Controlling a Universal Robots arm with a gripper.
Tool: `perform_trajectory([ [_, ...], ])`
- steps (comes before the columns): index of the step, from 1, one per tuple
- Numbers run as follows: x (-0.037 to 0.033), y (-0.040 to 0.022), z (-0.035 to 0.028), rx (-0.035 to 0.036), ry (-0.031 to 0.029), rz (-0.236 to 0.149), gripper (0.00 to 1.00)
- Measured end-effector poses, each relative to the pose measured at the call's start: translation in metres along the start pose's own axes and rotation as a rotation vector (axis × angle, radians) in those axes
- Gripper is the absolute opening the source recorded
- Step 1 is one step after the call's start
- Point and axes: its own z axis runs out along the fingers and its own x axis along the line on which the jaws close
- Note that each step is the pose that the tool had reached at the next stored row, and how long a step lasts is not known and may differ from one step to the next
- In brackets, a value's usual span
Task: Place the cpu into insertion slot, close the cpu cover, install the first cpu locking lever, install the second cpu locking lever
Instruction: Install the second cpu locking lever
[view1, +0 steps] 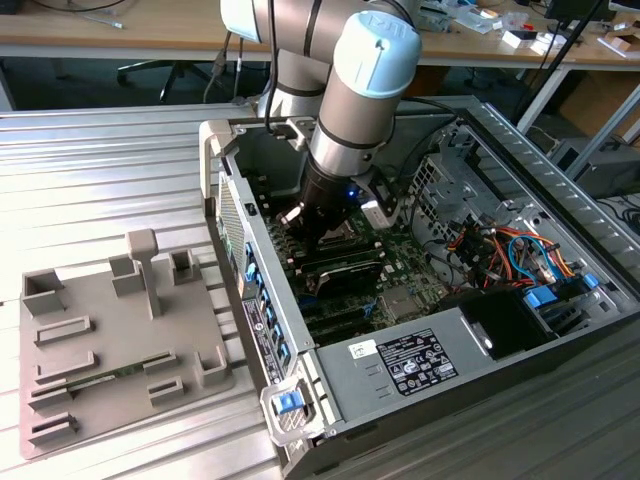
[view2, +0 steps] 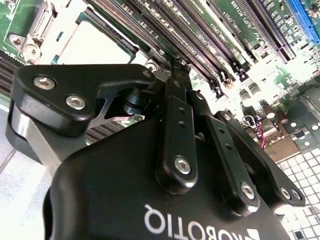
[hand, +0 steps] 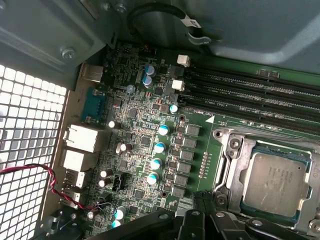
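Observation:
In the first wrist view the cpu (hand: 276, 181) lies flat in its socket, silvery top up. The cpu cover (hand: 234, 146), a silvery metal frame, lies down around it. My gripper (hand: 201, 200) is just beside the socket's corner, low over the motherboard, shut with nothing visible between its fingers. In the second wrist view the gripper (view2: 167, 70) points at the board next to the brightly lit socket (view2: 92, 47). In the exterior view the gripper (view1: 318, 232) is deep inside the open computer case (view1: 560, 200). The locking levers cannot be told apart from the frame.
Long memory slots (hand: 250, 95) run beside the socket. A perforated case wall (hand: 25, 150) and a red-black wire (hand: 50, 185) lie past the board's ports. A grey parts fixture (view1: 110, 340) sits outside the case on the exterior view's left. Coloured cables (view1: 510, 250) fill the case's other end.

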Motion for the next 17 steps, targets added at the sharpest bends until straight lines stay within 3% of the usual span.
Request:
perform_trajectory([
  [2,0.0002,-0.0002,-0.0029,0.0009,-0.0006,0.000,0.11],
  [7,0.0001,-0.0001,-0.0032,0.0007,-0.0010,0.000,0.11],
  [17,-0.0001,0.0002,0.0016,-0.0037,-0.0019,0.000,0.11],
])
